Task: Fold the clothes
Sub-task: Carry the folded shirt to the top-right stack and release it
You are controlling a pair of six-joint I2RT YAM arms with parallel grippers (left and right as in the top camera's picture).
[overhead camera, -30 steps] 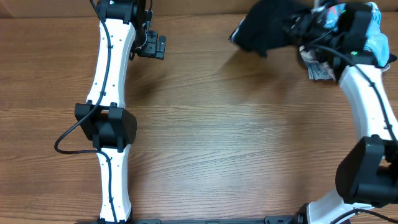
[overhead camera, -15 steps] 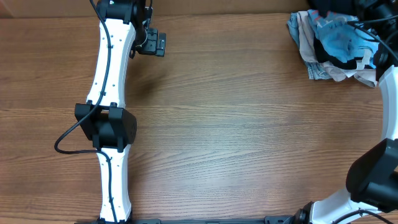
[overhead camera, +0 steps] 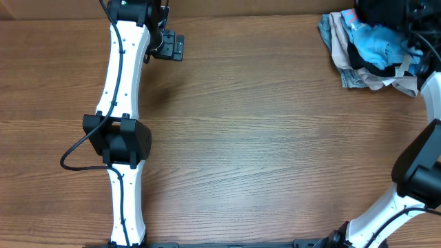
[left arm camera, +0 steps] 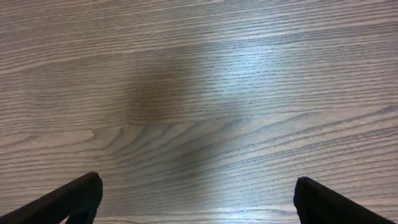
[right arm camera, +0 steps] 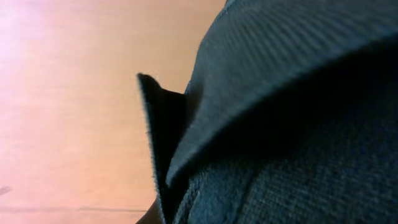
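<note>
Watching from here, the right tool (clamped on the black T-shirt) may drag the tangled light blue shirt off the surface; the left tool hangs spread apart.

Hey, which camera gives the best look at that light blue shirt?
The overhead view: the light blue shirt lies crumpled among beige and grey garments at the table's far right corner. The left wrist view shows only bare wood. The right wrist view is filled with dark fabric, with no blue in sight.
</note>
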